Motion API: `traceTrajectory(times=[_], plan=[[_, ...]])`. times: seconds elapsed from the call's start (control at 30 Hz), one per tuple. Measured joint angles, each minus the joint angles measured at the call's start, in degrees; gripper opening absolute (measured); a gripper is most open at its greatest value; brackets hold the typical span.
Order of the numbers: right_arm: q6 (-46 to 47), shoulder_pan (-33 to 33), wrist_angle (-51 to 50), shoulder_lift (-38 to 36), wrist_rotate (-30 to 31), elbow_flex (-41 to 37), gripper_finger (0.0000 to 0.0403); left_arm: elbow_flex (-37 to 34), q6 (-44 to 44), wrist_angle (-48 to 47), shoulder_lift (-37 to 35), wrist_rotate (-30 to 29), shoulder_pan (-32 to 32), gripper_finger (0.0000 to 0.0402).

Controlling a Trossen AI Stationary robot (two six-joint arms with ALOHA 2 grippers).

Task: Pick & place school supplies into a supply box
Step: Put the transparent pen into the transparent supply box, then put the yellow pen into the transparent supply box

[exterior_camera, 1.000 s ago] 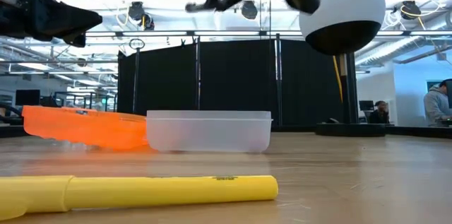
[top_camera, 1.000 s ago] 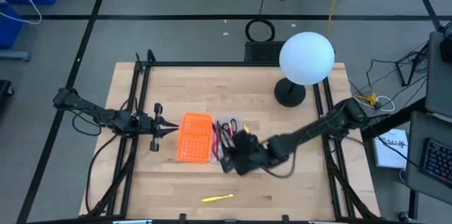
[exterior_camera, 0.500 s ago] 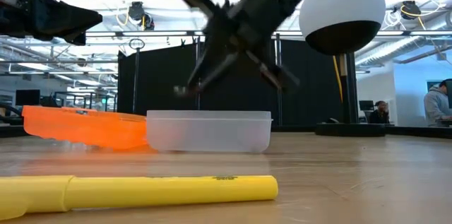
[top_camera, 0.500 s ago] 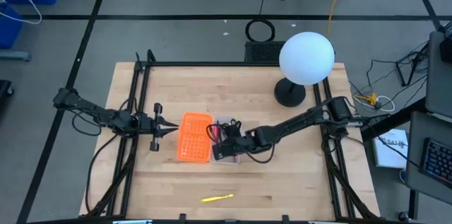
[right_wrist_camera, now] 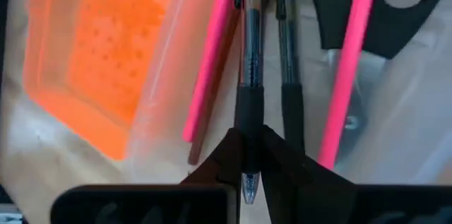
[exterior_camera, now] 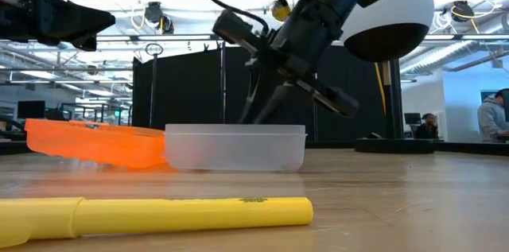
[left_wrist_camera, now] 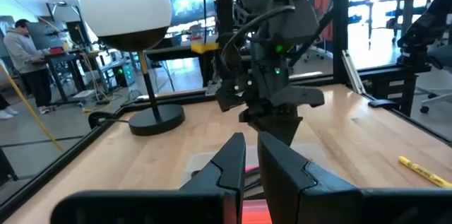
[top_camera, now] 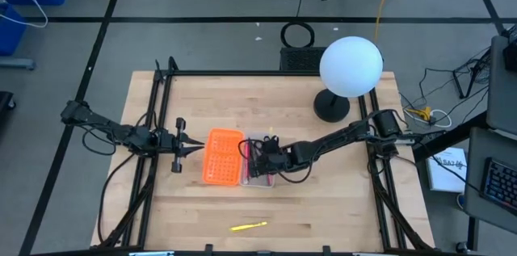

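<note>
The supply box lies open mid-table: its orange gridded panel (top_camera: pixel 222 157) (exterior_camera: pixel 95 142) is joined to the clear tray (exterior_camera: pixel 235 149). My right gripper (top_camera: pixel 257 157) (exterior_camera: pixel 256 113) dips into the tray, shut on a clear-and-black pen (right_wrist_camera: pixel 248 54). Beside that pen in the tray lie two pink pens (right_wrist_camera: pixel 212 61) (right_wrist_camera: pixel 349 68), a black pen (right_wrist_camera: pixel 286 61) and black scissor handles (right_wrist_camera: pixel 367 12). A yellow marker (top_camera: pixel 248 226) (exterior_camera: pixel 159 212) lies flat near the table's near edge. My left gripper (top_camera: pixel 190 149) (left_wrist_camera: pixel 251 164) hovers, slightly open, left of the orange panel. My right gripper pinches the pen between its two fingers at the black grip section (right_wrist_camera: pixel 248 114), close to the writing tip. It comes slanting down from the table's right side. The pen's barrel runs forward from the fingers, in line with the other pens in the tray.
A lamp with a white globe (top_camera: pixel 350 66) (exterior_camera: pixel 386 13) stands on a dark base (top_camera: pixel 331 109) at the far right of the table. Bare wood lies between the tray and the yellow marker. Black frame rails (top_camera: pixel 153 127) run along both table sides.
My right gripper has carried the pen only a little way across the table. It has dropped from well above the tray down into it. The left arm has stayed still.
</note>
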Motion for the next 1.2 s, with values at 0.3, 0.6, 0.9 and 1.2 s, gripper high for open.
traceTrajectory(times=[0.3,0.6,0.9,1.2], plan=[[-1.1,-0.7,0.3,0.0,1.6,0.0,0.0039,0.0,-0.9,0.0,0.0,0.0,0.0,0.0049],[-2.5,-0.6,0.6,0.0,1.3,0.0,0.0045,0.0,-1.5,0.0,0.0,0.1,0.0,0.0049],[-5.0,-0.5,1.2,0.0,-0.4,0.0,0.0076,0.0,-1.9,0.0,0.0,0.1,0.0,0.0049],[-8.2,-0.7,1.3,-1.3,-0.3,0.0,0.0135,0.0,-1.4,0.0,0.0,0.2,0.0,0.0049]])
